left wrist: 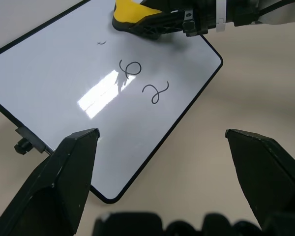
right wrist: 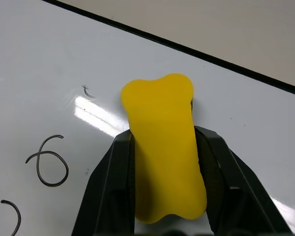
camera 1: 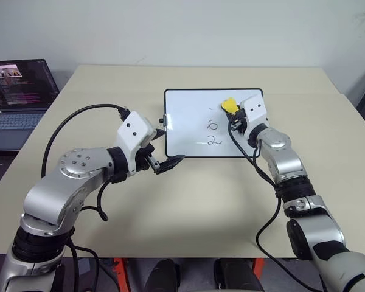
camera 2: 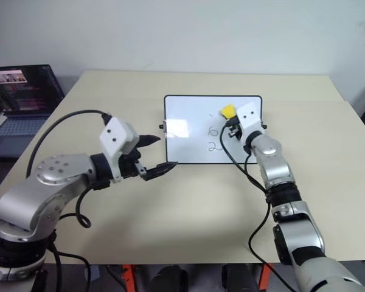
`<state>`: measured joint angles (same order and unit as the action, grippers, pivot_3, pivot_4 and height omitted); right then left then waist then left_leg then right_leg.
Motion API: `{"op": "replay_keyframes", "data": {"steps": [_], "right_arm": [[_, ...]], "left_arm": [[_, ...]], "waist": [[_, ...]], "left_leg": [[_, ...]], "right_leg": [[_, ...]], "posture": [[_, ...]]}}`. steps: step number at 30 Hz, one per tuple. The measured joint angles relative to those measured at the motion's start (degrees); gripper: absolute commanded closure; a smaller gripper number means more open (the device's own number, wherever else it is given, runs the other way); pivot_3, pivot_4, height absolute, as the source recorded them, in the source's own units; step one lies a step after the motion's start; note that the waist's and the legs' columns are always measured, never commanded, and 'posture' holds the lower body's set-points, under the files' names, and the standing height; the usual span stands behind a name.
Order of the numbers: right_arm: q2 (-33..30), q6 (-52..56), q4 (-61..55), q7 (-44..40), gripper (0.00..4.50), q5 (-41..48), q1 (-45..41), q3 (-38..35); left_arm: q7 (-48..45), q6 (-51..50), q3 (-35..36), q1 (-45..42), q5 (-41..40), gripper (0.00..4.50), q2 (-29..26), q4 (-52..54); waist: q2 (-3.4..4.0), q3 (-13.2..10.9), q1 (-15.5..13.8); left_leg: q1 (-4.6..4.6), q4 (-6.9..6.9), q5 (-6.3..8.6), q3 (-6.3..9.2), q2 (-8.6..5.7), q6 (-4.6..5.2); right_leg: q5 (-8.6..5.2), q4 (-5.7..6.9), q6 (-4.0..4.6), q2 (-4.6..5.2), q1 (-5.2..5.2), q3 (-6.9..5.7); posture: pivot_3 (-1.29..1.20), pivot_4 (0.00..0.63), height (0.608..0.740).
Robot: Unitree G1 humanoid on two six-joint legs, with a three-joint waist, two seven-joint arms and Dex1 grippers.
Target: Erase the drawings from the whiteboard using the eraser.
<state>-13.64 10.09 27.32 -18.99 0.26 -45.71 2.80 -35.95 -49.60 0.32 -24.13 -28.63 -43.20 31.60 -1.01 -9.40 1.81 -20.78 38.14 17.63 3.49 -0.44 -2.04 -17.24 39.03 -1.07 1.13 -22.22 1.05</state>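
Observation:
The whiteboard (camera 1: 182,121) lies flat on the tan table, with a thin black frame. The drawings on it are a black 6 (camera 1: 212,125), a 2 (camera 1: 214,140) below it, and a tiny stroke (right wrist: 87,91) above the 6. My right gripper (right wrist: 164,135) is shut on the yellow eraser (camera 1: 229,104). It holds the eraser against the board's far right part, just right of the tiny stroke. My left gripper (camera 2: 153,156) hangs open at the board's near left corner, with nothing between its fingers (left wrist: 73,162).
An open laptop (camera 1: 21,91) sits at the table's far left. Black cables loop from both arms over the table (camera 1: 188,201). A small black knob (camera 1: 162,120) sticks out of the board's left side.

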Motion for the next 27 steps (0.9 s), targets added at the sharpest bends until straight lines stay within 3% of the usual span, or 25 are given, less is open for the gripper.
{"op": "replay_keyframes", "data": {"steps": [9, 27], "right_arm": [[2.68, 9.08, -8.45, 1.04, 3.13, 1.41, 1.63, -0.47], [8.97, 5.05, -0.96, 1.47, 3.13, 0.86, -3.96, 1.71]], "left_arm": [[-0.23, 0.05, 0.0, -0.22, 0.27, 0.0, -0.01, -0.05], [-0.64, 0.04, 0.01, -0.23, 0.74, 0.0, 0.0, -0.34]], "waist": [[0.04, -0.03, 0.11], [0.06, -0.07, 0.1]], "left_leg": [[-0.09, -0.11, 0.0, -0.02, 0.01, 0.0], [-0.12, -0.15, 0.0, -0.05, 0.01, -0.01]], "right_leg": [[-0.01, -0.07, 0.0, 0.0, -0.13, 0.0], [-0.01, -0.09, 0.01, 0.0, -0.17, 0.01]], "posture": [[0.0, 0.15, 0.74], [0.0, 0.15, 0.74]]}}
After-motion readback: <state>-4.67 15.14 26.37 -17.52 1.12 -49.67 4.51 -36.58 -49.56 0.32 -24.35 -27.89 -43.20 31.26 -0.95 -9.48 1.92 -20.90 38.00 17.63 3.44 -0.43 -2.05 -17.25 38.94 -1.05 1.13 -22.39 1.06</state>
